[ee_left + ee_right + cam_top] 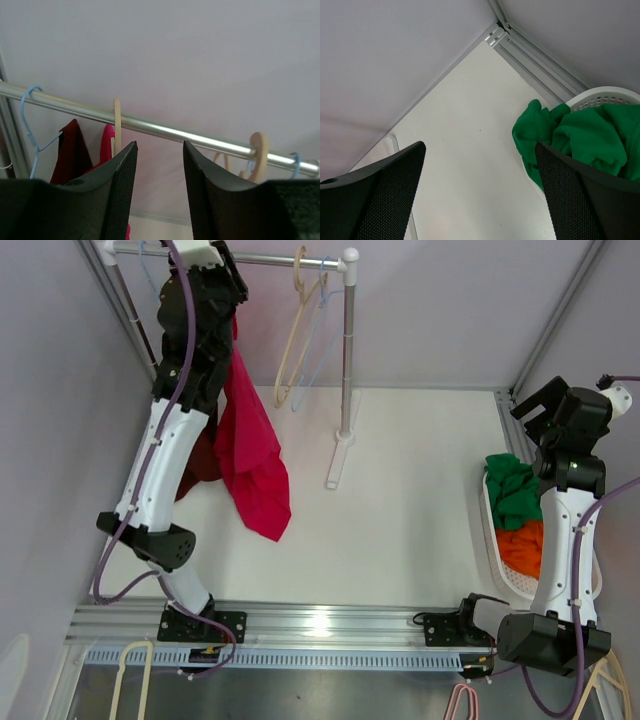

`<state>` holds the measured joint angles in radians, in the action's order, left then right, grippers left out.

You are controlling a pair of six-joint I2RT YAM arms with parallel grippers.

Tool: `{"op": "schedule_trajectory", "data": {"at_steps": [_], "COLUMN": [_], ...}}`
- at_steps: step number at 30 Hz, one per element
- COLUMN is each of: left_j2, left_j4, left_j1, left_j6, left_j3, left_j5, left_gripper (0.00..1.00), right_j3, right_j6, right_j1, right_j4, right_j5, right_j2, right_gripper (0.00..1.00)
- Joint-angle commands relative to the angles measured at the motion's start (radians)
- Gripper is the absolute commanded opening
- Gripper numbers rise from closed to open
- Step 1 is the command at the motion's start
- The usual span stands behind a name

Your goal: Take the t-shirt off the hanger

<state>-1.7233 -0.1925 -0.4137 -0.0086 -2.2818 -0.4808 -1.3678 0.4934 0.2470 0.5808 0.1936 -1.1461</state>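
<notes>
Left pincer [159, 192]: raised to the rail [175, 132], parted to a narrow gap with nothing between the fingers, aimed just below the bar. Blue hanger [30, 120]: hooked near the rail's left end, carrying a dark red garment [72, 152]. Beige hanger [117, 117]: hooked beside it, just left of the pincer's gap, its lower part hidden behind the left finger. Red t-shirt [255, 460]: the task's item, apparently on that beige hanger, draping down beside the left arm toward the table [400, 490]. Spare hangers [300, 330]: bare, near the post [348, 360] at the rail's right end. Basket [600, 95]: at the table's right edge, holding green cloth [512, 490] and orange cloth [520, 545]. Right pincer [480, 200]: spread wide, empty, hovering beside the basket. Handling note: the step looks like reaching for the hanger. It is best to shift the gap left onto the beige hook, close firmly and lift clear of the rail, keeping off the dark red garment.
</notes>
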Motion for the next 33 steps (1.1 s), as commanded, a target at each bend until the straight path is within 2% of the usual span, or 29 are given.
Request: {"op": "schedule_trajectory", "data": {"at_steps": [1,8,13,22,26,29,33], "left_j2": [-0.077,-0.156,-0.163,-0.214,-0.251,-0.284,-0.308], "left_j4": [-0.059,-0.025,0.126,0.358,0.477,0.491,0.524], "left_j1": [0.012,0.016,0.018,0.016,0.018,0.027,0.042], "left_j6": [0.056,0.091,0.150,0.318,0.424,0.447,0.449], "left_j3": [-0.051,-0.077,-0.004,-0.005,-0.018,-0.042,-0.044], "left_j5": [-0.131,-0.185,-0.266,-0.384,-0.392,-0.397,-0.403], "left_gripper": [0.46,0.43,0.42,0.44,0.44,0.44,0.38], "right_j3": [-0.019,-0.028,-0.034,-0.071,-0.126,-0.203,-0.246], "right_j6": [-0.009,-0.013,-0.019,-0.023,-0.036,-0.047,-0.047], "right_j1": [-0.006,-0.006,-0.006,-0.018,-0.040,-0.055,-0.064], "right_j4": [0.001,-0.007,-0.021,-0.033,-0.013,0.022,0.036], "right_j5": [-0.010,-0.008,-0.005,-0.014,0.001,0.015,0.023], "right_j2": [0.026,0.022,0.010,-0.035,-0.084,-0.113,-0.116], "right_gripper": [0.95,0.96,0.96,0.97,0.97,0.97,0.97]}}
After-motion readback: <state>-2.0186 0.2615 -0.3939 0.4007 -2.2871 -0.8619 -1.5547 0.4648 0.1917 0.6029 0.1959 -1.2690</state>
